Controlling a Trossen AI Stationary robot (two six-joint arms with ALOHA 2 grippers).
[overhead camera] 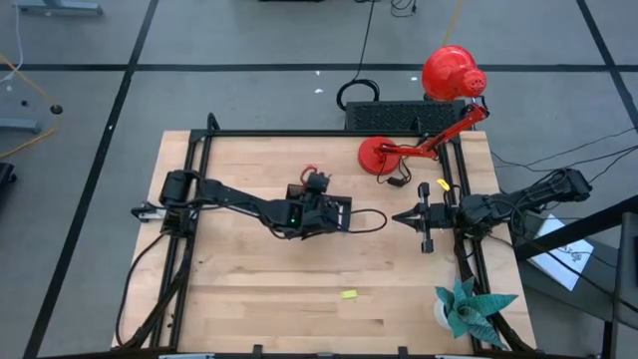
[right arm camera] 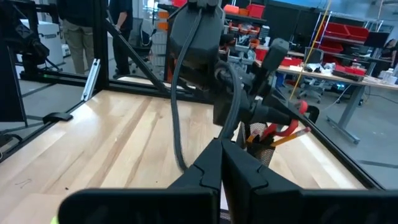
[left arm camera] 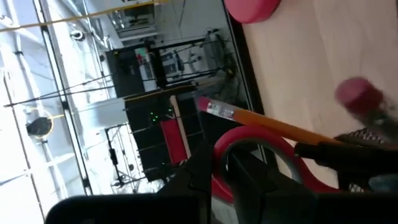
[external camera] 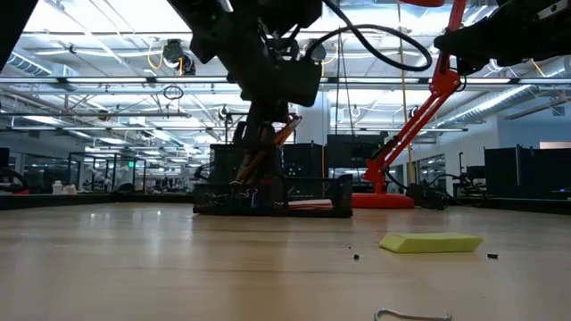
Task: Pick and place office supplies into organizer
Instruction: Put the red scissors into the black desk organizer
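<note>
The black organizer (overhead camera: 337, 212) stands at mid-table. Orange pencils (external camera: 268, 147) and the red-handled scissors (left arm camera: 255, 144) stand upright in it, leaning on its wall. My left gripper (overhead camera: 321, 211) hovers just above the organizer (external camera: 268, 198). In the left wrist view its fingers (left arm camera: 217, 177) are a narrow gap apart, with the scissors handle between them and an orange pencil (left arm camera: 273, 123) just beyond them. The small yellow piece (overhead camera: 348, 294) lies flat near the table's near edge (external camera: 431, 242). My right gripper (overhead camera: 404, 216) is shut and empty, right of the organizer, pointing at it (right arm camera: 221, 155).
A red desk lamp (overhead camera: 451, 75) with its round base (overhead camera: 380, 154) stands at the far right corner. A teal paper plant (overhead camera: 469, 307) sits at the near right corner. A bent wire clip (external camera: 412, 314) and black specks (external camera: 356, 258) lie on the near wood.
</note>
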